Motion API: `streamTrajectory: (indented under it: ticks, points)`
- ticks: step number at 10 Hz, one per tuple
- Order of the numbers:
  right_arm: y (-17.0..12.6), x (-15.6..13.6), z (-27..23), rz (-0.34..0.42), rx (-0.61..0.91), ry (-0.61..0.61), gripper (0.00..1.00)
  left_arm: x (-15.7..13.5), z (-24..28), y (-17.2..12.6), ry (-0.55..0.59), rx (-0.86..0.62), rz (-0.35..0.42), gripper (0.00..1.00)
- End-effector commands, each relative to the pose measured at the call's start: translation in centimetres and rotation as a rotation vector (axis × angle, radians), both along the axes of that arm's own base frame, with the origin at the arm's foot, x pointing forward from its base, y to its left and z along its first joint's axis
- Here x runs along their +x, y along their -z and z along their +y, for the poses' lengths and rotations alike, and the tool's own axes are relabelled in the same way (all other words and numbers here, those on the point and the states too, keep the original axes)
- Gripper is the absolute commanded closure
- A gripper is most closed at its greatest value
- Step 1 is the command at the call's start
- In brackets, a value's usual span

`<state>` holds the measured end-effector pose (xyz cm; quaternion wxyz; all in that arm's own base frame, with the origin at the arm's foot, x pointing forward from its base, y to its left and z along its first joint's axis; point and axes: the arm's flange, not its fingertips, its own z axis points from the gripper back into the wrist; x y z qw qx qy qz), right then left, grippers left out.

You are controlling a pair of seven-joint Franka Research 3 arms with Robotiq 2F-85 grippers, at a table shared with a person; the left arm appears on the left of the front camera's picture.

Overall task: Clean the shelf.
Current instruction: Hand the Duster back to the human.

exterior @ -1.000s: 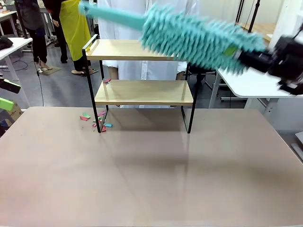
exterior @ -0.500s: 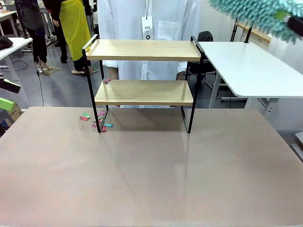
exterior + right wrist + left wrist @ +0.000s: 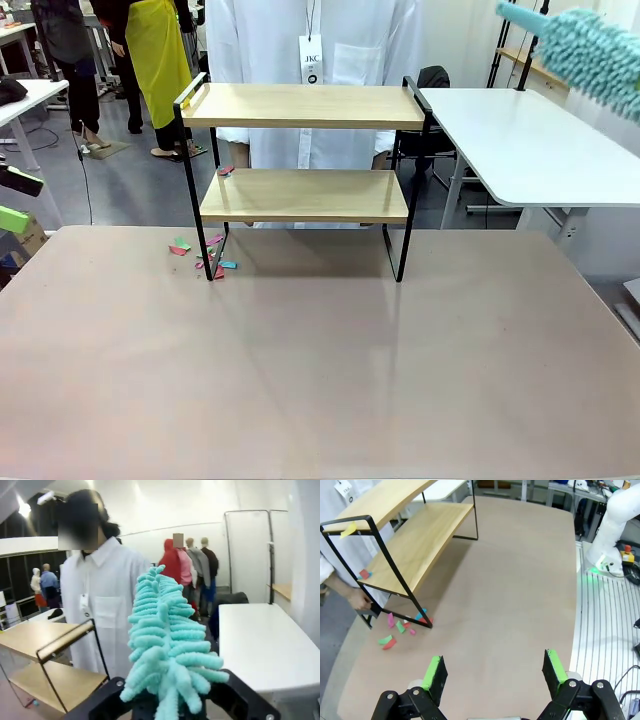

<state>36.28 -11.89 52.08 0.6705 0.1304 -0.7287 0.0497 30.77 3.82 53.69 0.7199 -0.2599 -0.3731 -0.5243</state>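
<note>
The shelf (image 3: 305, 195), two light wood boards in a black frame, stands at the far middle of the tan table; it is also in the left wrist view (image 3: 415, 540) and the right wrist view (image 3: 27, 637). A fluffy teal duster (image 3: 590, 50) hangs high at the right, clear of the shelf. My right gripper (image 3: 167, 702) is shut on the duster (image 3: 162, 640) at its base. High at the far left, my left gripper (image 3: 494, 670) is open and holds nothing. A small coloured scrap (image 3: 226, 170) lies on the lower board, and a yellow bit (image 3: 186, 101) sits by the top left rail.
Several coloured scraps (image 3: 205, 255) lie on the table (image 3: 320, 380) by the shelf's left foot. A person in a white coat (image 3: 310, 40) stands behind the shelf, one hand (image 3: 357, 599) near its foot. A white table (image 3: 520, 140) stands at the right.
The duster has swung up and to the right, from over the shelf's top board to the upper right corner. The shelf and scraps have not moved.
</note>
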Motion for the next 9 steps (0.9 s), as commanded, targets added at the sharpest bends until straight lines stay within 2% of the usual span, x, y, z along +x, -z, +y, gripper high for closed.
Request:
streamTrajectory:
  ticks: [1,4,6,8,9]
  points:
    - [2.8,0.8,0.6,0.017,-0.01,0.079,0.83,0.2,0.0,0.0,0.017,-0.025,-0.021,0.0]
    - [9.3,0.2,1.0,0.131,0.006,0.097,0.83,0.2,0.0,0.0,0.017,-0.025,-0.021,0.0]
    - [12.9,-0.9,1.9,0.179,0.038,0.075,0.83,0.2,0.0,0.0,0.017,-0.025,-0.021,0.0]
    - [14.7,-1.9,2.2,0.155,0.032,0.099,0.83,0.2,0.0,0.0,0.017,-0.025,-0.021,0.0]
    - [14.5,-1.8,2.7,0.128,0.045,0.025,0.83,0.2,0.0,0.0,0.017,-0.025,-0.021,0.0]
